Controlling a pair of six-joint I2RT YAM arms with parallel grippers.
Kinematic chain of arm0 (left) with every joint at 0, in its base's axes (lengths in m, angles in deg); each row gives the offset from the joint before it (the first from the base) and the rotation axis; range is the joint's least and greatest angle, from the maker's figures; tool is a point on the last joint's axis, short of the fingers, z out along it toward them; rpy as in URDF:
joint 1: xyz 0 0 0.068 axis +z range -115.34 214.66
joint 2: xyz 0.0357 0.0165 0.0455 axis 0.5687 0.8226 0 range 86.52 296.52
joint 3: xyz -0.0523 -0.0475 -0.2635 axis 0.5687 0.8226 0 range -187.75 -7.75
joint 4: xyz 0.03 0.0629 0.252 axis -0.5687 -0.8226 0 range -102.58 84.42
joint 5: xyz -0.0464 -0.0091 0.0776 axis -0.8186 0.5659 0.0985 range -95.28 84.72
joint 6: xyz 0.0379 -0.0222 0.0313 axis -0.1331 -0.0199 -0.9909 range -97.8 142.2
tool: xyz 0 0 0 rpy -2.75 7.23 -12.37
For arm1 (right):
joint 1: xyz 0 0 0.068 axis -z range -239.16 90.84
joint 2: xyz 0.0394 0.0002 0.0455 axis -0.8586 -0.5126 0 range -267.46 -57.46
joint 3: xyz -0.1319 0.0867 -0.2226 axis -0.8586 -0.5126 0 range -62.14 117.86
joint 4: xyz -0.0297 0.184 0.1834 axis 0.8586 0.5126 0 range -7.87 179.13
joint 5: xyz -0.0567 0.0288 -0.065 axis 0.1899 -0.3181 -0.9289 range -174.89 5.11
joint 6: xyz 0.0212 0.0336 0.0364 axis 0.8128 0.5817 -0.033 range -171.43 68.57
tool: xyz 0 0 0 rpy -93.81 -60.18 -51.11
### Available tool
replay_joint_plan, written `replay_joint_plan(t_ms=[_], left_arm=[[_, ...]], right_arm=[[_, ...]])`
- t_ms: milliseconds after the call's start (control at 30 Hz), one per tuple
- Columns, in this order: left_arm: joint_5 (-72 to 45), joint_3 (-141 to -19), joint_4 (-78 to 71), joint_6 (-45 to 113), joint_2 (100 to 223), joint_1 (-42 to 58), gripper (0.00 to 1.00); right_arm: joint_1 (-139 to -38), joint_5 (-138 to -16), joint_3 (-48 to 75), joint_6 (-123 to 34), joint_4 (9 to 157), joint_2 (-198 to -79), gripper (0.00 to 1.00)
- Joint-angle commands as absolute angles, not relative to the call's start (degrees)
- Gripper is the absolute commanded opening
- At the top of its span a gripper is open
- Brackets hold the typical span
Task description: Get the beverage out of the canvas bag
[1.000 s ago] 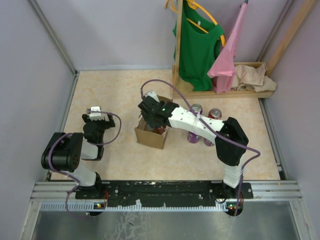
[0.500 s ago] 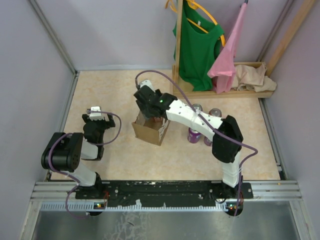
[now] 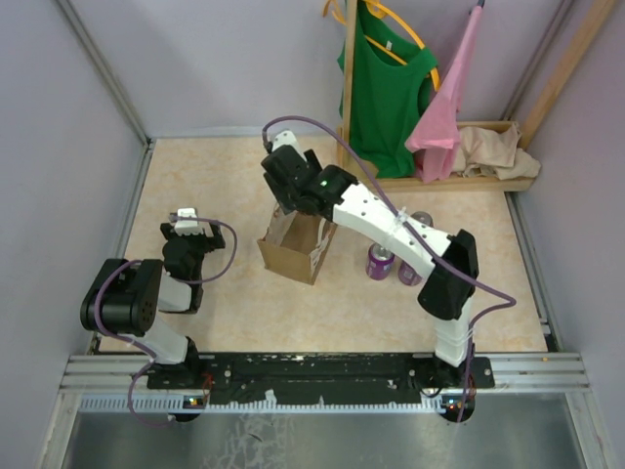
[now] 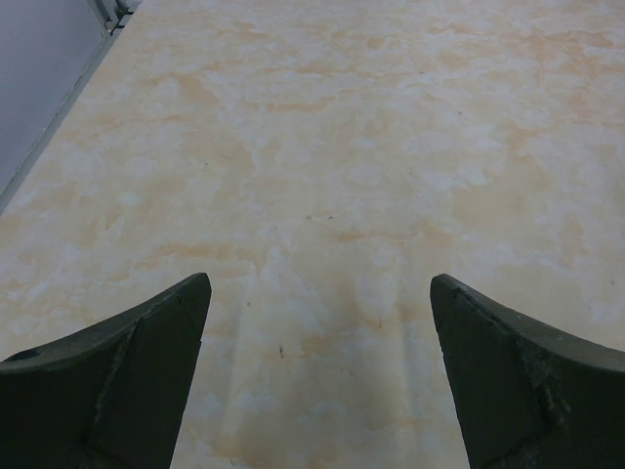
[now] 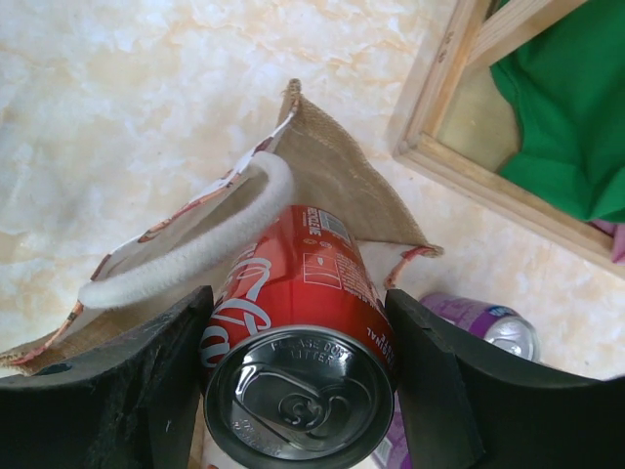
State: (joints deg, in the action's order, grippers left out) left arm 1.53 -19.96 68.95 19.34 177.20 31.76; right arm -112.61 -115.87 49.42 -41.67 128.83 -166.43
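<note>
- left gripper (image 4: 319, 288) sits off to the left, fingers spread wide over the bare table (image 4: 322, 117), holding nothing, probably just staying clear
- canvas bag (image 3: 293, 256) stands mid-table, mouth up so cans lift straight out
- right gripper (image 5: 298, 313) clamps a red cola can (image 5: 293, 283) by its sides, just above the bag's mouth
- purple cans (image 3: 381, 262) stand right of the bag, looks like the drop spot
</note>
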Motion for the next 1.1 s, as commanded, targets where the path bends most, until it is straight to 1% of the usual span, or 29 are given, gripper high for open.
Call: replay_joint_plan(t_ms=[0,167,333,467,567,700,800,933,1067], left_arm=[[1.3,-20.7,69.9,19.0,177.9,31.5,1.00],[1.3,-20.7,69.9,19.1,177.9,31.4,1.00],[1.3,-20.7,69.9,19.1,177.9,31.5,1.00],[1.3,-20.7,69.9,19.1,178.0,31.5,1.00],[1.3,-20.7,69.9,19.0,177.9,31.4,1.00],[1.3,-20.7,69.9,19.1,178.0,31.4,1.00],[1.3,-20.7,69.9,19.1,177.9,31.5,1.00],[1.3,-20.7,69.9,19.1,177.9,31.4,1.00],[1.3,-20.7,69.9,19.0,177.9,31.4,1.00]], right_arm=[[-112.8,-121.6,52.7,-44.1,124.5,-154.7,0.00],[-113.2,-125.3,47.5,-44.4,119.2,-144.3,0.00],[-113.3,-130.5,44.4,-44.8,118.3,-137.2,0.00],[-113.3,-136.2,42.5,-44.7,120.8,-134.1,0.00],[-113.2,-138.3,40.6,-42.3,124.3,-133.2,0.00],[-112.6,-137.4,35.5,-37.1,128.2,-132.1,0.00],[-111.1,-133.8,30.7,-33.8,129.0,-131.4,0.00],[-109.1,-128.5,24.3,-31.2,127.1,-130.8,0.00],[-108.0,-124.9,20.4,-30.6,124.4,-132.2,0.00]])
